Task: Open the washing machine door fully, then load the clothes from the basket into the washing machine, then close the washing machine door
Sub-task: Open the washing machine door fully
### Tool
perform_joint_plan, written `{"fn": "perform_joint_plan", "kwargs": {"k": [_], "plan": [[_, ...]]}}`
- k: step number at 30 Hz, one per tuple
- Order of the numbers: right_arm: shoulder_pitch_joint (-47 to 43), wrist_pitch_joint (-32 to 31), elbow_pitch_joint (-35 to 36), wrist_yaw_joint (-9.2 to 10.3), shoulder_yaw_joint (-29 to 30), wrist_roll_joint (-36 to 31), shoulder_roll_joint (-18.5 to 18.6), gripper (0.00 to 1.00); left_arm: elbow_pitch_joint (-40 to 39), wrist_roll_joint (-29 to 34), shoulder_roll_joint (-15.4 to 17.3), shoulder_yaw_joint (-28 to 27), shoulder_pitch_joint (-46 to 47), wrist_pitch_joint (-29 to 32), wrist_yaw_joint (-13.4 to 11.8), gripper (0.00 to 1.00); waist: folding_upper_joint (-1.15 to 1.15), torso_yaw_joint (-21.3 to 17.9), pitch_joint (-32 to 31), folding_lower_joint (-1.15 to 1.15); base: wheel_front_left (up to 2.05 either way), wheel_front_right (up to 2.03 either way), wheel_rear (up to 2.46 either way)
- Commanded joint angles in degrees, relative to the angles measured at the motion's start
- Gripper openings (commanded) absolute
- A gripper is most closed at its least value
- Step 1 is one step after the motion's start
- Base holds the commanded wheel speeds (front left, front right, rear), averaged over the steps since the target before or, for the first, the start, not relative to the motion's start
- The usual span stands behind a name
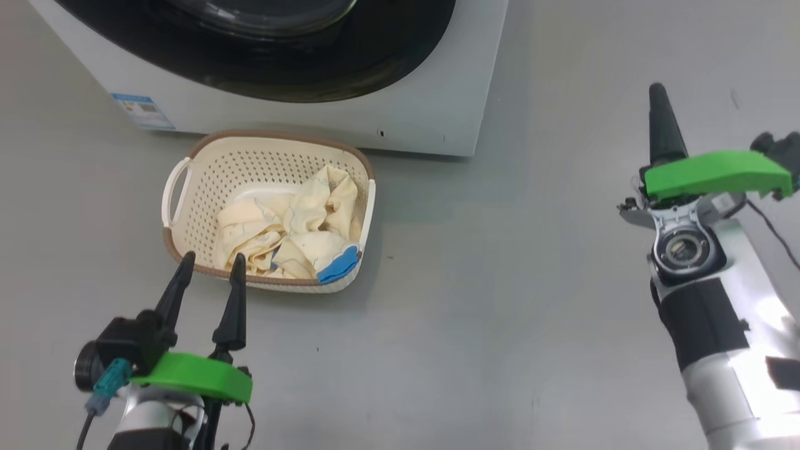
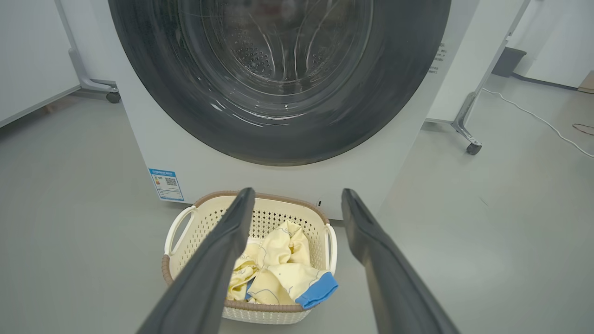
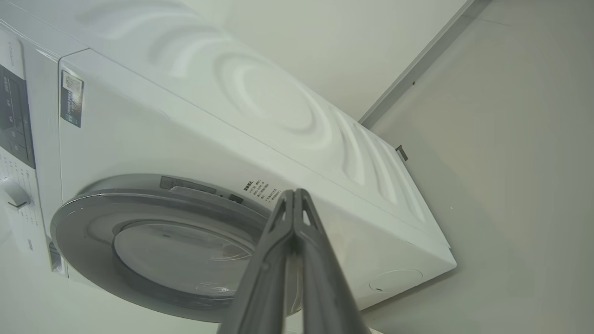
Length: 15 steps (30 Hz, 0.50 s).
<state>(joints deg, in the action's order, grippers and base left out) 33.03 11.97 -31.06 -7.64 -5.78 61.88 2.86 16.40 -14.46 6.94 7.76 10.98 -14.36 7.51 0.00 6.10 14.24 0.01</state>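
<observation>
Where the basket (image 1: 203, 194) rests, grey floor (image 1: 500, 281) spreads

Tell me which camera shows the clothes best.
Head view: it looks down into the basket, so nearly the whole pile of clothes shows. In the left wrist view a left end effector finger hides part; the right wrist view faces the washing machine.

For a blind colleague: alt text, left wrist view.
Cream perforated plastic basket of cream-yellow clothes sits before a white washing machine with its round black-framed glass door shut. Dark fingers of the open left hand frame it.
</observation>
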Motion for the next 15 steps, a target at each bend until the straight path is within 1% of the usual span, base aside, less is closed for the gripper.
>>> {"fn": "perform_joint_plan", "kwargs": {"k": [1, 6, 15], "plan": [[4.1, -1.2, 1.5, 0.15, -0.5, -0.6, 0.0, 0.0, -2.3, -0.5, 1.6, -1.4, 3.1, -0.6, 0.0, 1.0, 0.0, 1.3, 3.1, -0.01, 0.0, 0.0, 0.0], [12.1, -6.6, 1.0, 0.15, 1.2, -1.8, 0.0, 0.0, -2.8, -1.5, 2.1, 0.6, 6.3, -0.6, 0.0, 1.0, 0.0, 3.0, 7.3, -0.01, 0.0, 0.0, 0.0], [22.8, -14.3, -2.0, 0.15, 3.2, -4.1, 0.1, 0.0, -3.6, -2.6, 2.1, 2.8, 8.8, -0.6, 0.0, 1.0, 0.0, 5.2, 11.1, -0.01, 0.0, 0.0, 0.0]]}}
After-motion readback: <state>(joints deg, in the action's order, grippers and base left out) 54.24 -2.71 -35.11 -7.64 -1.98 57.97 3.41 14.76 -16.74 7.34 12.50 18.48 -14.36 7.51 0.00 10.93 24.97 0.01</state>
